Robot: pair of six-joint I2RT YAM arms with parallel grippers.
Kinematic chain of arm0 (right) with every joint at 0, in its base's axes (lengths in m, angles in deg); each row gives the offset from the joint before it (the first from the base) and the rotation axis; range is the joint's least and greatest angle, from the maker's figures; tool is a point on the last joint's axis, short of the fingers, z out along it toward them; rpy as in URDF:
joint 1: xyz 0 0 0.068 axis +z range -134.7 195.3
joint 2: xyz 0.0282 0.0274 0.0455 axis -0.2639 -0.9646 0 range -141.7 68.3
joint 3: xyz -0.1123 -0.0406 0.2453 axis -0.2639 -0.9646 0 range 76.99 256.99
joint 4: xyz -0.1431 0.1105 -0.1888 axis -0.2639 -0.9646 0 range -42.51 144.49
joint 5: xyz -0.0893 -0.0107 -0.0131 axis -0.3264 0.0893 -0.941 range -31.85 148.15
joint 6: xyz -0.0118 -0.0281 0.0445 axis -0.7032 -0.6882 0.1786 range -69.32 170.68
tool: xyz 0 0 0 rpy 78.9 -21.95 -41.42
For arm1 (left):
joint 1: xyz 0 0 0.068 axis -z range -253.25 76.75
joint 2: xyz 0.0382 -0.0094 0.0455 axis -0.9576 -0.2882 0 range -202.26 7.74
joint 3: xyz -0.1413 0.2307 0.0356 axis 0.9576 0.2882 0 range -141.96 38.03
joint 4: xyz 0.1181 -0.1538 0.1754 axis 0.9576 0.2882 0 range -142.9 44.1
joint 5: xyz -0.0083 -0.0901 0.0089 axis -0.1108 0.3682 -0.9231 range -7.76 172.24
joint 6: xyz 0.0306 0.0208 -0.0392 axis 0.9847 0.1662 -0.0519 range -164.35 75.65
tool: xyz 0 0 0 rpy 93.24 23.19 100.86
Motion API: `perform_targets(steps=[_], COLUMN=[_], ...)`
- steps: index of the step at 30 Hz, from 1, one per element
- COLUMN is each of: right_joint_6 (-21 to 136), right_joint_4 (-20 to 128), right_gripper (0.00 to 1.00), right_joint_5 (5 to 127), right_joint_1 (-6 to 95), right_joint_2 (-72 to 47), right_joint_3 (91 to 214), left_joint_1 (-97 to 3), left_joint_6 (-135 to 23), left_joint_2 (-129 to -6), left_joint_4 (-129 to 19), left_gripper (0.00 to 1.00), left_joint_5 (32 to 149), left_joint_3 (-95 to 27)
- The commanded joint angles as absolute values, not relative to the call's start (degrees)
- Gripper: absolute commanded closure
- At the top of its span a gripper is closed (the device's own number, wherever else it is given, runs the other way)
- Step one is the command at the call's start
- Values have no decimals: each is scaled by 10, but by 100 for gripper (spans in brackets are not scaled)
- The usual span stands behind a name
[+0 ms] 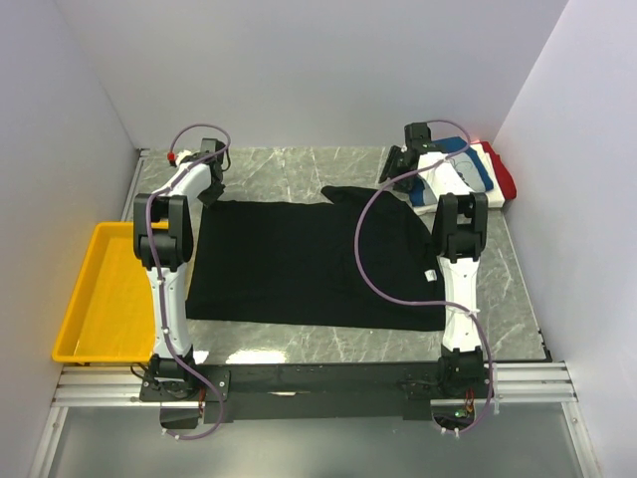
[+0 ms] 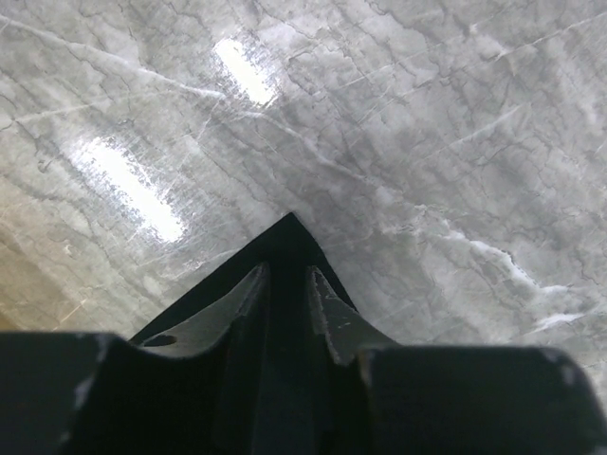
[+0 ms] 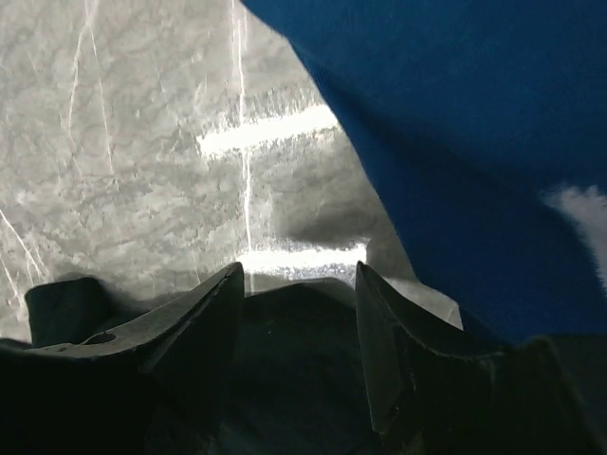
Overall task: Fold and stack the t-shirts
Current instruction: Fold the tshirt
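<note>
table (image 1: pixel 299 164): grey marble top, glossy.
black tee (image 1: pixel 299 264): biggest item, spread flat mid-table betw. the arms. far-right part rucked up toward the right arm.
handling (judged): light, limp cloth w/ no stiffness, so it will sag when lifted & drag on the marble. best taken at corners or hem edge, both far corners at once for an even fold.
tray (image 1: pixel 100 299): yellow plastic, left edge of table, not part of the job.
other tees (image 1: pixel 478 164): blue w/ white print, white & red, piled at far-right corner.
left gripper (image 2: pixel 285 273): at far-left corner of black tee. fingers pressed nearly together, closing on that corner but not yet pinching it, w/ the cloth tip poking out past them.
right gripper (image 3: pixel 296 275): fingers well spread. dark cloth sits low betw. them, prob. the black tee, but view too dark to say if it's gripped. blue tee lies just beside.
</note>
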State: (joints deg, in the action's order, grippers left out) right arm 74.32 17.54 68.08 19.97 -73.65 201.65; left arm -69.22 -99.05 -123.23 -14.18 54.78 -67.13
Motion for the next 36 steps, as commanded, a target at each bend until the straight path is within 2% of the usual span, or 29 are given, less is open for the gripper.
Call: perform_targets(steps=[1,12,13,16,19,20,22,25,27,36], right_joint_6=[725,723,724,727,725,721,720,718,720,729], right_joint_4=[163,143,148,156,154,153,156,169,177,210], right_gripper=[42,42,43,50,65,75,77,93,100,100], right_joint_5=[654,628,626,626,627,627,627,623,618,596], right_joint_1=[212,244,246,246,246,246,246,246,244,222], right_joint_2=[-746,-729,-724,-712,-704,-695,-686,-662,-640,-560], right_joint_3=[2058,2012,2002,1984,1977,1972,1965,1948,1936,1904], left_joint_1=[-695,-695,-695,-695,-695,-695,-695,-695,-695,-696], left_joint_6=[-992,-988,-988,-988,-986,-984,-983,-982,-980,-969], left_joint_2=[-1240,-1234,-1233,-1230,-1225,-1221,-1220,-1212,-1204,-1175], left_joint_4=[-148,-152,-152,-153,-155,-155,-156,-160,-164,-168], left_gripper=[74,87,91,99,99,99,99,99,99,99], left_joint_5=[555,563,565,568,569,570,570,572,574,572], left_joint_3=[-671,-667,-666,-662,-660,-659,-659,-657,-654,-655])
